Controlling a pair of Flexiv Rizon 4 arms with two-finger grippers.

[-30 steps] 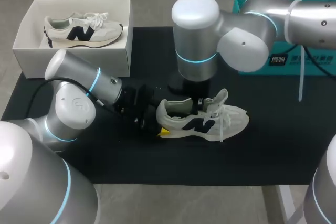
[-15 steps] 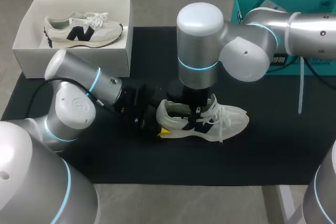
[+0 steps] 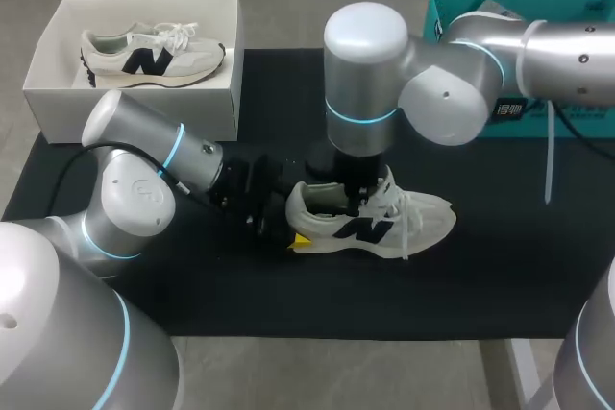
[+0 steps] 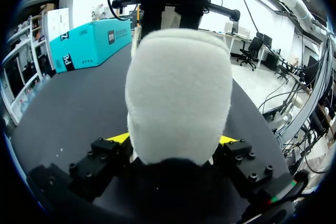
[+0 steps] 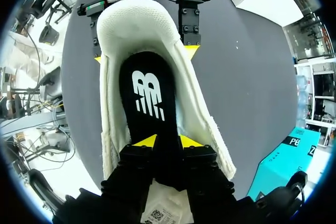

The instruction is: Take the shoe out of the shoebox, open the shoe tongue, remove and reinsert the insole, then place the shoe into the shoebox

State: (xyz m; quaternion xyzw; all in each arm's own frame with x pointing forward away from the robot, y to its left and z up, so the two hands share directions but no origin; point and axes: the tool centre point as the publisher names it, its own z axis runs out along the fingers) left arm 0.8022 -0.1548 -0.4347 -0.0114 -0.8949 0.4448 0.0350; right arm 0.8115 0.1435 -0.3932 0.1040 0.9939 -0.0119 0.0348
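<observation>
While the left gripper [image 4: 173,140] is clamping the padded heel from both sides, the shoe [image 3: 370,223] is lying on its sole on the black mat [image 3: 480,285] near the middle of the table. Its heel is pointing toward the left edge and its toe toward the right edge.

- The right gripper [image 5: 167,141] is reaching down into the shoe's mouth. Its yellow tips are pinching the black insole [image 5: 149,93] between them, about midway along its length.
- The insole is lying flat inside the shoe, not yet lifted.
- A second shoe [image 3: 154,55] is sitting in the white shoebox [image 3: 135,112] at the far left corner. A teal box [image 3: 586,124] is standing by the far right corner.

Handling, as judged:
- The shoe is looking light, with a soft mesh upper and a springy collar. It is likely to slide on the mat unless it is pinned.
- The heel counter is looking like the stiffest part, so it is the sound place for the holding grip.
- The insole is looking thin, floppy and foam-like. It is likely to bend rather than come out flat, and a fitted one may drag against the lining.
- A pinch on the insole's edge or heel end, peeling upward, is probably safer than a mid-span pull, which risks slipping off or lifting the whole shoe.
- The laces are hanging loose toward the near edge, and they may snag.
</observation>
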